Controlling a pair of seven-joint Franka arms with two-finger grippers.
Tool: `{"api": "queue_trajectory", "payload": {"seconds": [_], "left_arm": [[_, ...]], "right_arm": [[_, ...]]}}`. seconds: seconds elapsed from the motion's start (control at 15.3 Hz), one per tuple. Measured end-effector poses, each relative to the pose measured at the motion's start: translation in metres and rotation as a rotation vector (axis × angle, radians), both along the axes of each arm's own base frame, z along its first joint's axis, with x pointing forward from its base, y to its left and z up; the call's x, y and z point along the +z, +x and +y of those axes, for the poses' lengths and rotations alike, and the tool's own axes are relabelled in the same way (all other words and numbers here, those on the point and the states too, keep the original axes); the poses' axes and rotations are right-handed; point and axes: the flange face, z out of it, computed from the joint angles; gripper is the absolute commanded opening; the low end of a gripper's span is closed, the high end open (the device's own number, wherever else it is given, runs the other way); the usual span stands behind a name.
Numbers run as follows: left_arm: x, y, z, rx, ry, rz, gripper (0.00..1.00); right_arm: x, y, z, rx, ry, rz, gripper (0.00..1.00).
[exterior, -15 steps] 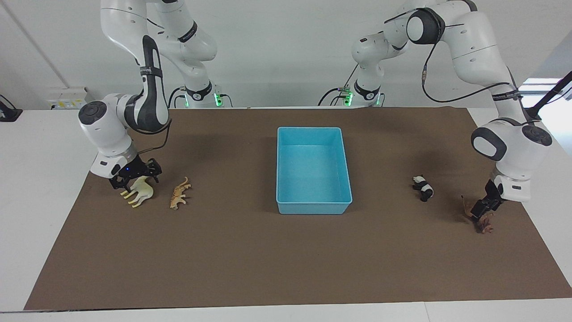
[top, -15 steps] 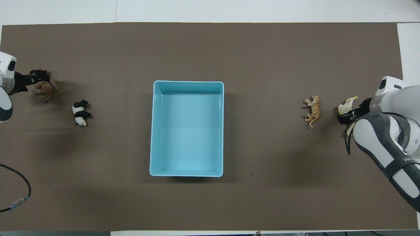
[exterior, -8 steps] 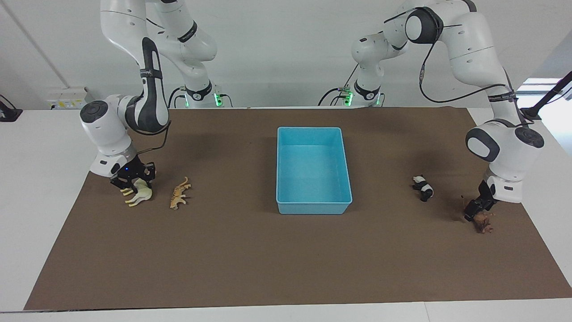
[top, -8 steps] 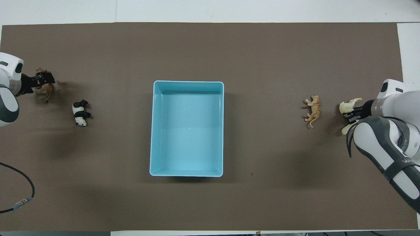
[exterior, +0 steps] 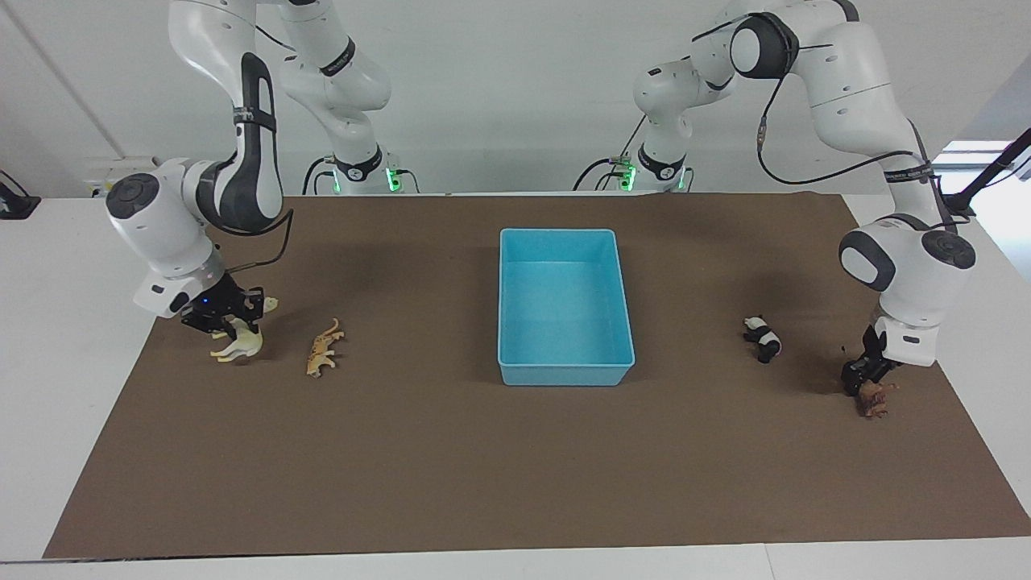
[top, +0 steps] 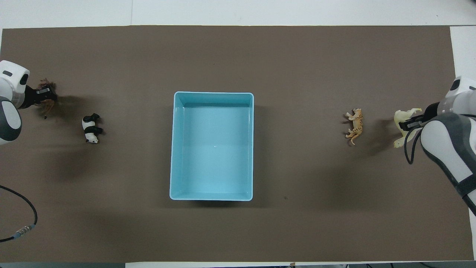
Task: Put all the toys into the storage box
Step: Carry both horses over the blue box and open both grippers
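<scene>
Both arms are at the pick-up step: the right gripper (exterior: 229,321) pinches the cream camel (exterior: 239,345), the left gripper (exterior: 860,372) is closing around the brown lion (exterior: 875,398) (both low over the worktop (exterior: 451,467)). Next, I'd judge, each must lift and carry to the empty storage box (exterior: 564,372); the panda (exterior: 763,338) and spotted cat (exterior: 324,347) lie untouched beside it.

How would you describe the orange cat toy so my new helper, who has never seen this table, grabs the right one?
Start at the light-blue storage box in the middle of the brown mat, then look toward the right arm's end of the table. Two figurines are there: the cream camel-like one sits under the right gripper, and the orange cat lies free between it and the box. It is slimmer, orange-tan with dark markings.
</scene>
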Motion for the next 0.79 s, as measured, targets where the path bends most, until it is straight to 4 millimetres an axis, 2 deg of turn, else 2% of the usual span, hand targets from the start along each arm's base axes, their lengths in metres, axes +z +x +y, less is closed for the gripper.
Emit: {"api": "queue_trajectory", "payload": {"seconds": [0.2,0.33,0.46,0.59,0.79], "left_arm": [[0.003,0.001,-0.005,0.0,-0.003,-0.002,0.0],[0.017,0.006,-0.019,0.023,-0.017,0.005,0.0],[0.055,0.016,-0.047,0.047,-0.035,0.024,0.0],[0.108,0.02,-0.087,0.085,-0.062,0.034,0.0],[0.177,0.002,-0.167,0.134,-0.126,0.071,0.0]], "right_arm": [[0.069,0.028,0.039,-0.148,0.008,0.012,0.0],[0.094,0.04,0.08,-0.231,0.011,0.03,0.0],[0.101,0.047,0.142,-0.294,0.008,0.043,0.0],[0.096,0.044,0.21,-0.349,-0.005,0.059,0.0],[0.091,0.027,0.294,-0.425,-0.021,0.063,0.0]]}}
